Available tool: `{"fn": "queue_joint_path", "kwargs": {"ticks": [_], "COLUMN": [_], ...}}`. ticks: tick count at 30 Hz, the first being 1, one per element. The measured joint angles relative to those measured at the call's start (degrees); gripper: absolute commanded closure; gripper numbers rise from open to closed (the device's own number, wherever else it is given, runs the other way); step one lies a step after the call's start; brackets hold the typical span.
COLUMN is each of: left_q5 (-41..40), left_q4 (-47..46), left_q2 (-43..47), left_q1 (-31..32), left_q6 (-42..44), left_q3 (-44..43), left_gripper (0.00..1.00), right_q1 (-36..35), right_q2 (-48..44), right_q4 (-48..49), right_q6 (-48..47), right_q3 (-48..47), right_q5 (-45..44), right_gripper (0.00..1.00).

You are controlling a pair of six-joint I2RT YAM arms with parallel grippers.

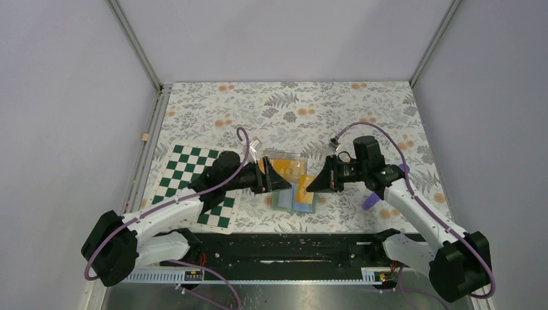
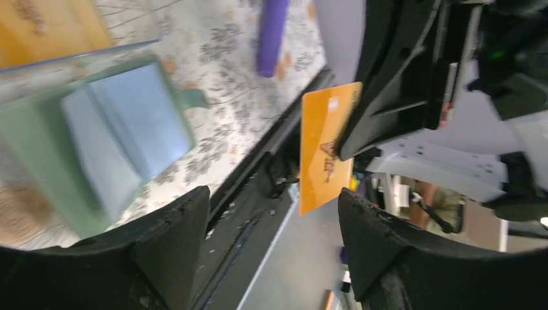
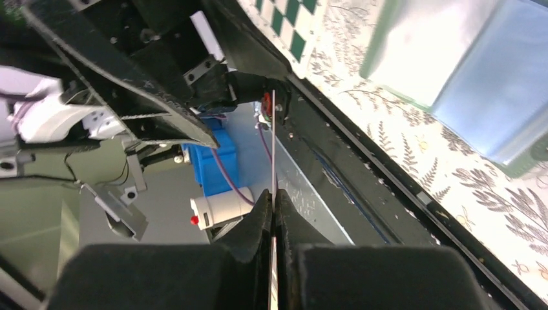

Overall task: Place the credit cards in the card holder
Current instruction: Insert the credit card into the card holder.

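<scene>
My right gripper [image 1: 313,184] is shut on one orange credit card [image 2: 325,152], pinching its upper end and holding it upright above the table; in the right wrist view the card [image 3: 274,139] shows edge-on. My left gripper [image 1: 280,181] faces it, open. The card's lower end hangs just beyond the left fingertips [image 2: 381,239], nearer the right one, with no contact that I can see. The green card holder [image 2: 39,148] with blue pockets lies open on the flowered cloth below and between the grippers. More orange cards [image 1: 284,166] lie in a clear case behind it.
The green-and-white chequered board [image 1: 187,174] lies under the left arm. A purple stick-shaped thing [image 1: 369,200] lies on the cloth to the right, near the right arm. The black rail [image 1: 291,248] runs along the table's near edge.
</scene>
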State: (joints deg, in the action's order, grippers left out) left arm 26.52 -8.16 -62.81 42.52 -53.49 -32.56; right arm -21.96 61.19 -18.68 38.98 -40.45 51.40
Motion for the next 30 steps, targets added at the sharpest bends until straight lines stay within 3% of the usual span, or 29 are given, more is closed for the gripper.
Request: {"fn": "queue_joint_path", "kwargs": {"ticks": [10,17,20,21,23,26,30], "left_q5": [11.4,13.7,13.9,13.9,14.1,13.5,8.4], "left_q4": [-21.0,-24.3,-24.6,-24.6,-24.6,-22.6,-11.7], "left_q2": [-3.1,-5.7,-6.2,-6.3,-6.3,-6.3,-6.2], "left_q1": [0.6,2.4,2.6,2.6,2.5,2.6,3.0], "left_q6": [-9.2,-10.8,-11.1,-11.1,-11.4,-10.2,-5.9], "left_q3": [1.3,1.3,1.3,1.3,1.2,0.6,-1.7], "left_gripper": [0.56,0.79,1.00,1.00,1.00,1.00,1.00], "right_q1": [0.0,0.0,0.0,0.0,0.0,0.2,0.2], "right_q2": [-2.6,-2.8,-2.8,-2.8,-2.8,-2.7,-2.6], "right_q4": [13.9,16.6,17.3,17.5,17.7,16.7,9.0], "right_q6": [10.4,13.6,14.1,14.1,13.7,12.6,8.0], "right_q3": [2.3,2.3,2.3,2.3,2.5,2.6,2.7], "right_q5": [6.6,8.3,8.6,8.9,8.7,8.3,3.8], "right_gripper": [1.00,1.00,1.00,0.98,0.85,0.54,0.37]}}
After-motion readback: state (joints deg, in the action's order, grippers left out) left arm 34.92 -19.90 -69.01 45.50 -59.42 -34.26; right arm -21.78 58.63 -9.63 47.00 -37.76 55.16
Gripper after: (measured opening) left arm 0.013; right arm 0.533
